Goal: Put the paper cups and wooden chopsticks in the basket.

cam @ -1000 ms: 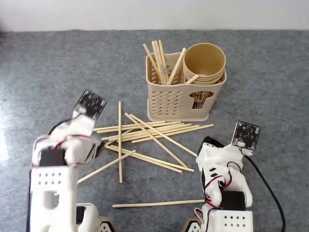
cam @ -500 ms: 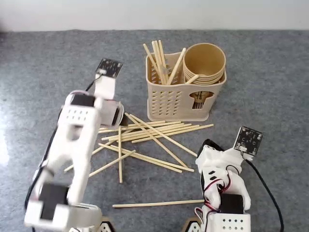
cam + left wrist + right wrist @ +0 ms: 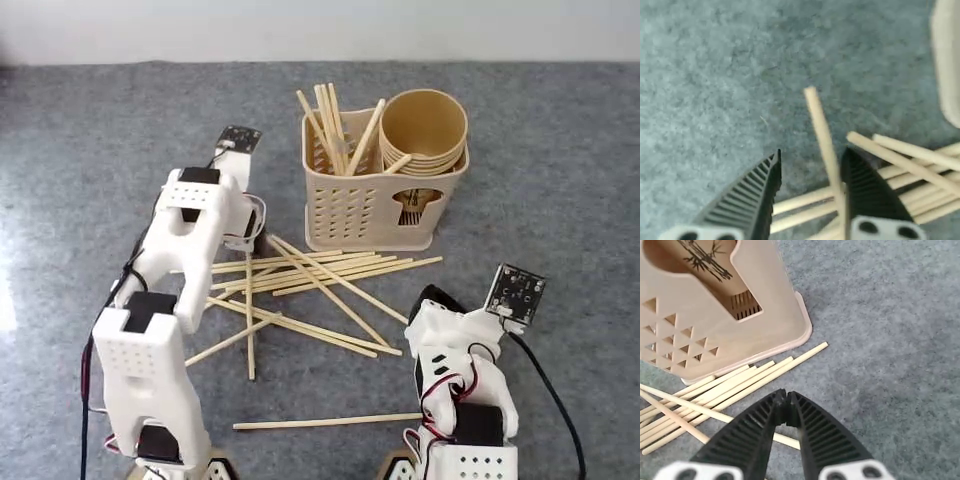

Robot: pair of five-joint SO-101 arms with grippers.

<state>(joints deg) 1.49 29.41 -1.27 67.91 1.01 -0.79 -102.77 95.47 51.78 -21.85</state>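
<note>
The beige slotted basket (image 3: 370, 215) stands at the back, holding stacked paper cups (image 3: 425, 125) and several upright wooden chopsticks (image 3: 335, 125). Several loose chopsticks (image 3: 310, 275) lie fanned on the grey carpet in front of it. My left gripper (image 3: 811, 154) hovers open low over the pile's left end, with one chopstick tip (image 3: 816, 115) between its fingers, not clamped. In the high view, this gripper (image 3: 255, 240) sits just left of the basket. My right gripper (image 3: 786, 394) is shut and empty, above chopsticks (image 3: 740, 380) near the basket's corner (image 3: 715, 315).
A single chopstick (image 3: 330, 421) lies apart near the front edge between the two arm bases. Open grey carpet (image 3: 560, 200) stretches right of the basket and at the far left. A white wall borders the back.
The left arm swung down from its folded pose and stretched forward to the left end of the chopstick pile beside the basket. The right arm barely shifted.
</note>
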